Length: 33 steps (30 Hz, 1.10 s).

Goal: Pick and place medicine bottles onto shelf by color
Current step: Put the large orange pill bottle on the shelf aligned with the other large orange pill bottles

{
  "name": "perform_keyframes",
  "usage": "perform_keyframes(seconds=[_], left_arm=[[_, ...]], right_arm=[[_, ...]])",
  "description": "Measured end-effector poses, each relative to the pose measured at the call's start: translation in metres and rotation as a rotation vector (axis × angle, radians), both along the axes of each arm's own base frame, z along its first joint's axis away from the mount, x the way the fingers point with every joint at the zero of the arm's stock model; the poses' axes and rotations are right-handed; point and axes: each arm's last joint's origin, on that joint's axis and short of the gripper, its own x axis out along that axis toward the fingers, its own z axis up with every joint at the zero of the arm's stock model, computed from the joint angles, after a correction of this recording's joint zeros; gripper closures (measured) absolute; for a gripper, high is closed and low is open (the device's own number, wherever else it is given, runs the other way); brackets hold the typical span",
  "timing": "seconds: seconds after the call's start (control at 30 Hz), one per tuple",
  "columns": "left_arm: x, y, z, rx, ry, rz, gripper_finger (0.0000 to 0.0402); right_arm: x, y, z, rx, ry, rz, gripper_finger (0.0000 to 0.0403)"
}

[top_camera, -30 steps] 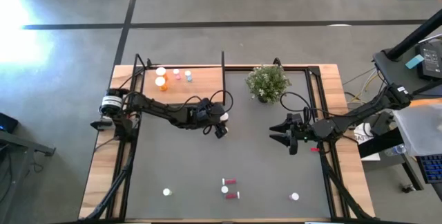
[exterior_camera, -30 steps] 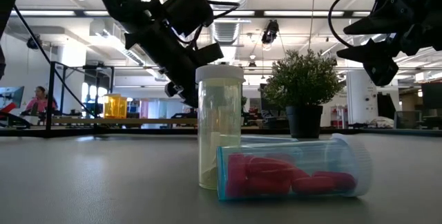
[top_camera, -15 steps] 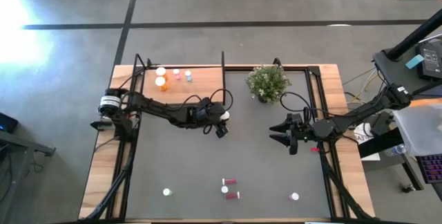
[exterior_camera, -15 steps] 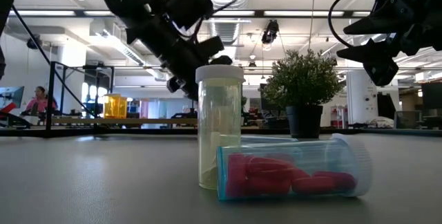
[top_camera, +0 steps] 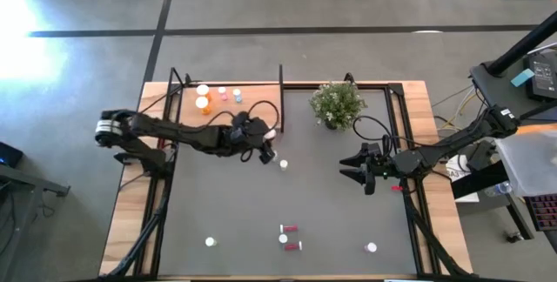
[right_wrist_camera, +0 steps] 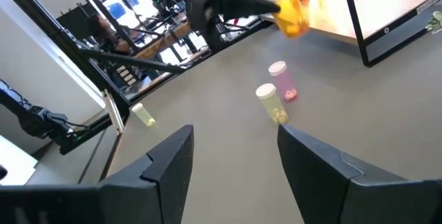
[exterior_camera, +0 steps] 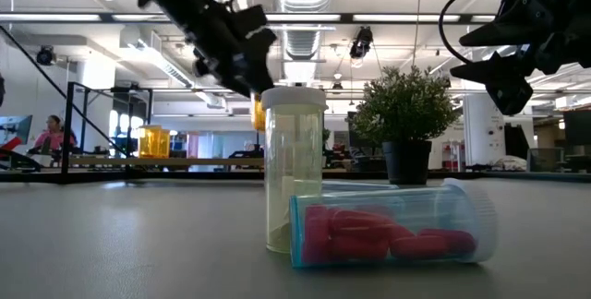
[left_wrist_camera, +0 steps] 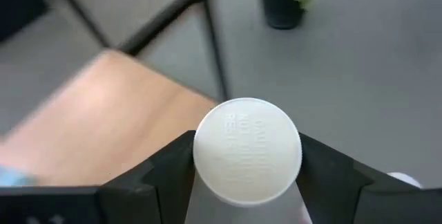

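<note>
Two fingers of the left gripper are closed on an orange bottle, whose white cap is seen pinched between them, above the mat at the shelf's 5 o'clock corner. The bottle's long axis runs at a slant to the gripper's pointing direction, cap toward the wrist camera. A white-capped bottle stands at the gripper's 4 o'clock. The right gripper hangs part open and empty near the plant.
</note>
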Motion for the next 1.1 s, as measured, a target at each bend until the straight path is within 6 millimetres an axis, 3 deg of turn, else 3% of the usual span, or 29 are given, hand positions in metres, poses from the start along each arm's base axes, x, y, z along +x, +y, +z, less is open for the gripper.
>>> perform_keyframes(seconds=[0.2,0.53,0.83,1.1], left_arm=[[-0.037,0.001,0.018,-0.078,-0.045,0.150,0.0198],[-0.101,0.002,-0.010,-0.092,-0.075,0.391,0.0198],[-0.124,0.006,-0.023,-0.023,-0.035,0.482,0.0198],[-0.137,0.017,-0.039,-0.071,-0.005,0.649,0.0198]], right_arm=[[0.000,0.000,0.000,-0.001,0.004,0.000,0.0202],[0.000,0.000,-0.002,-0.008,0.020,0.000,0.0202],[0.000,0.000,-0.002,-0.008,0.021,0.000,0.0202],[0.000,0.000,-0.003,-0.010,0.026,0.000,0.0202]])
